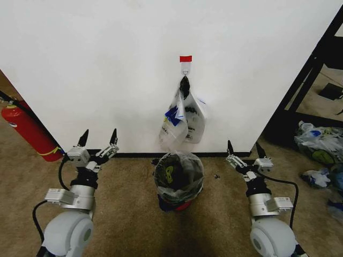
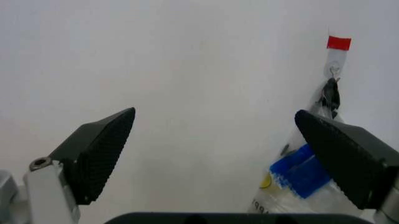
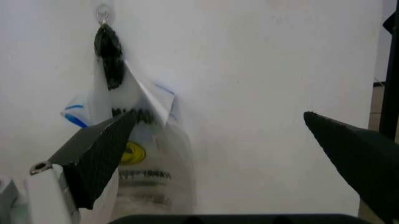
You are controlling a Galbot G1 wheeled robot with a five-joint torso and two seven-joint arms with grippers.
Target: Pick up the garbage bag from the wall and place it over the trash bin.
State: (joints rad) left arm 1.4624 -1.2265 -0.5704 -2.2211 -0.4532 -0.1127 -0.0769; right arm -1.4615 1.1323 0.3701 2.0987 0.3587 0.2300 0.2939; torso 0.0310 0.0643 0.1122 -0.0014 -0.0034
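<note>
1 bin [image 1: 178,174], 2 grippers, 1 extinguisher [image 1: 29,131]

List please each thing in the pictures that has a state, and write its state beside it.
left tool: open, empty, raised left of the bin
right tool: open, empty, raised right of the bin
bunch of bags: hanging from the wall hook
trash bin: upright, a clear bag lining it
fire extinguisher: standing by the wall
</note>
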